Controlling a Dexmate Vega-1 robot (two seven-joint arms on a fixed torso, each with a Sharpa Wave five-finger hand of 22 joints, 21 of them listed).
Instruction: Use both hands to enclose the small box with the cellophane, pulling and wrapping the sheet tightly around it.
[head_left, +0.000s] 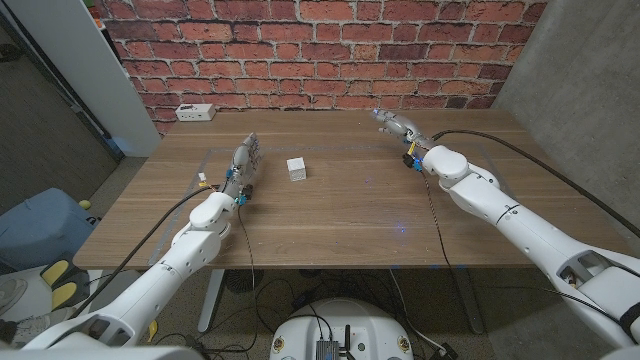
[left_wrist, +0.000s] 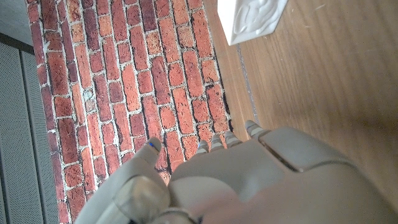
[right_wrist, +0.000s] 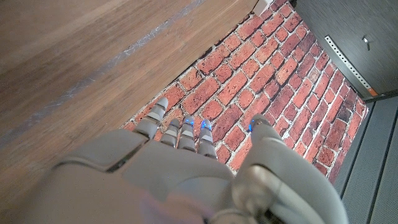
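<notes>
Closest in, the left hand (head_left: 243, 165) sits over the wooden table (head_left: 340, 215) with fingers (left_wrist: 252, 129) stretched out and a bit apart, gripping nothing. Can't tell if it's touching the clear cellophane sheet (head_left: 330, 170), which lies flat on the wood and is barely visible apart from its faint edges. The small white cardboard box (head_left: 296, 169) stands on that sheet just beside the left hand, toward the middle of the table, not touching it. The right hand (head_left: 397, 125) is well apart from the box near the far edge, fingers spread, holding nothing. Lots of bare wood between the 2 hands. A white power strip (head_left: 195, 112) lies at the far left corner by the red brick wall (head_left: 300, 50).
</notes>
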